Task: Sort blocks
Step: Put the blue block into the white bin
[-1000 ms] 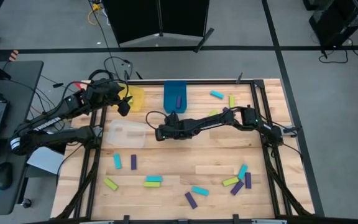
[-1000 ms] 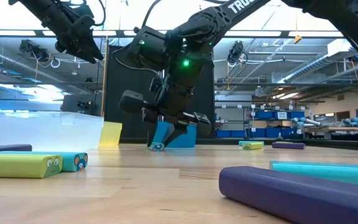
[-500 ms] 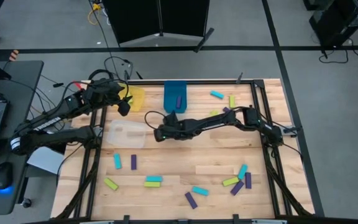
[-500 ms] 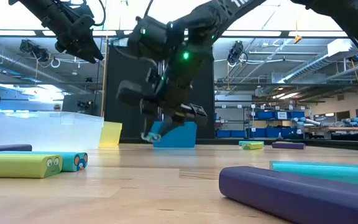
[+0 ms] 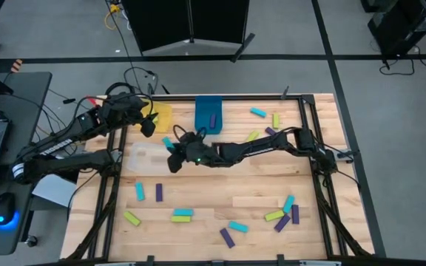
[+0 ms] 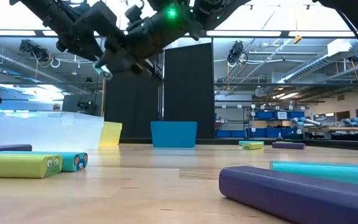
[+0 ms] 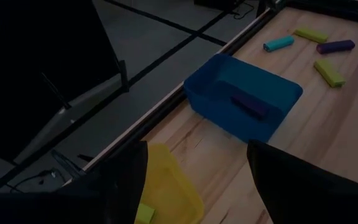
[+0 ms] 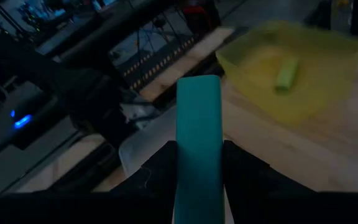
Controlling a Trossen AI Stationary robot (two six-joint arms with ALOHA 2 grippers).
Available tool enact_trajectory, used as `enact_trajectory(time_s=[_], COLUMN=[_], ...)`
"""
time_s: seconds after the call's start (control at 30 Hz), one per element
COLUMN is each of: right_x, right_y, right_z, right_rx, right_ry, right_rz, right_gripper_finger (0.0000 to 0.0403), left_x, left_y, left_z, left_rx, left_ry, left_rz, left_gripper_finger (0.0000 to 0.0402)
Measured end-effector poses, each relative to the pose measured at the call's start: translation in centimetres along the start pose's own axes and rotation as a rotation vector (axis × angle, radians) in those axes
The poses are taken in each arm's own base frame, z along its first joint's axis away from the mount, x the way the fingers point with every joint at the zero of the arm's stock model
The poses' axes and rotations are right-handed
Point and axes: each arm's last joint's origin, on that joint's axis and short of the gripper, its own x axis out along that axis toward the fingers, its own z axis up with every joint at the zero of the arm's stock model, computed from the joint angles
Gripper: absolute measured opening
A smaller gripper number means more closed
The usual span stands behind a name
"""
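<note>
My right gripper (image 5: pixel 171 148) hangs high over the gap between the clear bin (image 5: pixel 150 158) and the yellow bin (image 5: pixel 161 115), shut on a teal block (image 8: pixel 198 124); the low view shows it well above the table (image 6: pixel 106 70). My left gripper (image 7: pixel 194 186) waits open above the yellow bin, which holds a lime block (image 8: pixel 286 73). The blue bin (image 5: pixel 207 111) holds a purple block (image 7: pixel 248 106). Several lime, teal and purple blocks lie flat on the table. My right gripper pinches the teal block between its two fingers at its rear end (image 8: pixel 197 180). The block lies along the fingers, and its free end (image 8: pixel 199 87) sticks out past them toward the table's left. It is lifted clear of the table.
Loose blocks lie along the near part of the table (image 5: pixel 140 192) (image 5: pixel 183 214) (image 5: pixel 228 236), in a cluster near right (image 5: pixel 285 210), and far right (image 5: pixel 258 112). The three bins stand in the far left part. A laptop sits beyond the left edge.
My right gripper, shut on the teal block, has risen from the table in front of the blue bin and swung toward the table's left, over the gap between the clear bin and the yellow bin. The block has been lifted clear.
</note>
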Motion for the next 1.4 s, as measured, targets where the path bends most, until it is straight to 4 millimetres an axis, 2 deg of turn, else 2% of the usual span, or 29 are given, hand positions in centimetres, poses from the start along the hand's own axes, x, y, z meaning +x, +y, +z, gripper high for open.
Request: enact_trajectory(time_s=[0.3, 0.67, 0.73, 0.87, 1.07, 1.23, 1.4], right_x=[0.3, 0.1, 0.6, 2.4, 4.9, 7.6, 8.4], right_y=[0.0, 1.0, 1.1, 0.6, 1.3, 1.4, 1.7], right_z=[0.6, 0.8, 0.5, -1.7, -2.3, -4.3, -3.9], right_rx=[-0.036, -0.069, -0.059, -0.054, -0.049, -0.067, -0.064], right_ry=[-0.005, -0.062, -0.089, -0.093, -0.123, -0.075, -0.056], right_rz=[0.071, 0.182, 0.233, 0.273, 0.352, 0.346, 0.328], right_gripper_finger=[0.0118, 0.0119, 0.0119, 0.0119, 0.0119, 0.012, 0.0142], left_x=[0.0, 0.0, 0.0, 0.0, -0.1, 0.0, 0.0], left_y=[0.0, 0.0, 0.0, 0.0, -0.1, -0.1, -0.1], left_z=[0.1, 0.8, 0.8, 0.9, 1.0, 0.9, 0.9], left_rx=[-0.017, -0.07, -0.074, -0.076, -0.079, -0.076, -0.075], left_ry=[-0.009, -0.076, -0.083, -0.089, -0.103, -0.094, -0.091], left_rz=[0.0, -0.005, -0.005, -0.014, -0.021, -0.024, -0.028], left_gripper_finger=[0.0285, 0.0285, 0.0285, 0.0285, 0.0285, 0.0285, 0.0284])
